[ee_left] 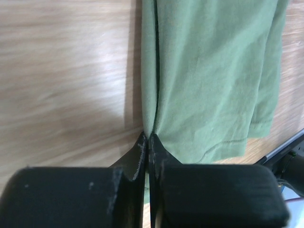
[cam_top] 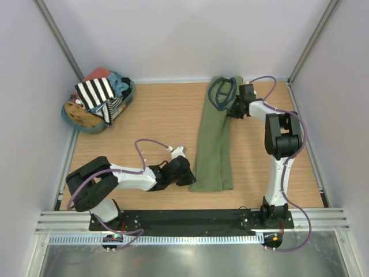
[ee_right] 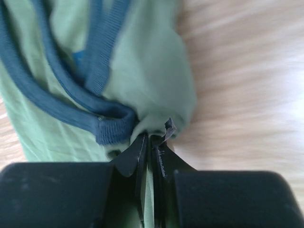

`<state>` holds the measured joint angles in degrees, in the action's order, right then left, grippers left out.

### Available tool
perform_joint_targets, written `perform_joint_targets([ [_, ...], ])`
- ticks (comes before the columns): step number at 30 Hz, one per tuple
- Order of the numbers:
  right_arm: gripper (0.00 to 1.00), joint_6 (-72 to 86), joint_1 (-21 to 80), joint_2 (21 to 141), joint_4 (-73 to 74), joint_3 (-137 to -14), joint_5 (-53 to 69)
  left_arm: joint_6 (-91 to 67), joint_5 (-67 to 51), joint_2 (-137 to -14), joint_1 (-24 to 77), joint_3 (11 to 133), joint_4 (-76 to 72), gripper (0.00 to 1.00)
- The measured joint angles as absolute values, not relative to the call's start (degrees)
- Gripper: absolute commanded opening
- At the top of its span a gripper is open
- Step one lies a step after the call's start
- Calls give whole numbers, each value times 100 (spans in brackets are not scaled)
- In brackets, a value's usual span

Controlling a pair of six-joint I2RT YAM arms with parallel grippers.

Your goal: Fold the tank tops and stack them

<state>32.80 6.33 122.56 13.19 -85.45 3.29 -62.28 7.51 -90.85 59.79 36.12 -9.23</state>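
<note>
Olive green tank top (cam_top: pixel 214 144) folded lengthwise on bench (cam_top: pixel 155 115), left gripper (ee_left: pixel 148 137) clamped on its near hem corner, right gripper (ee_right: pixel 151 138) clamped on its right side edge by the navy trim

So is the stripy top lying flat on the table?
No, the striped tank top sits crumpled on top of other clothes in the basket at the far left corner.

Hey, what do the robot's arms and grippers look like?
The left arm and right arm have white links and bulky black joints, each trailed by a looping purple cable. The left gripper and right gripper are matte black, blocky and scuffed, tapering to thin tips.
</note>
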Motion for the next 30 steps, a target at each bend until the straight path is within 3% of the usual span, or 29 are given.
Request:
perform_joint_targets([
  [6,13,3144,1365,12608,1529,-9120,523,-6576,1041,-8584,6307,3072,-972,0],
  [10,15,3155,1601,12357,1323,-8672,475,-6759,1105,-8401,6445,2886,-978,0],
  [13,27,3168,1544,11773,1247,-7841,355,-6847,1146,-8283,6477,2764,-987,0],
  [14,45,3168,1509,11577,1269,-7603,322,-6853,1157,-8252,6484,2740,-982,0],
  [15,50,3192,1483,11428,1286,-7422,290,-6853,1164,-8228,6488,2724,-969,0],
  [20,59,3098,1413,10895,1308,-6851,56,-6790,1179,-8134,6488,2692,-875,1],
  [22,60,3074,1415,10600,1317,-6501,67,-6742,1197,-8038,6488,2657,-781,6],
  [25,58,3055,1417,9876,1380,-5732,276,-6683,1223,-7822,6488,2569,-585,21],
  [28,54,3048,1435,8742,1544,-4783,521,-6670,1243,-7446,6497,2401,-408,44],
  [30,54,3059,1461,8027,1684,-4289,657,-6678,1280,-7175,6541,2309,-270,48],
])
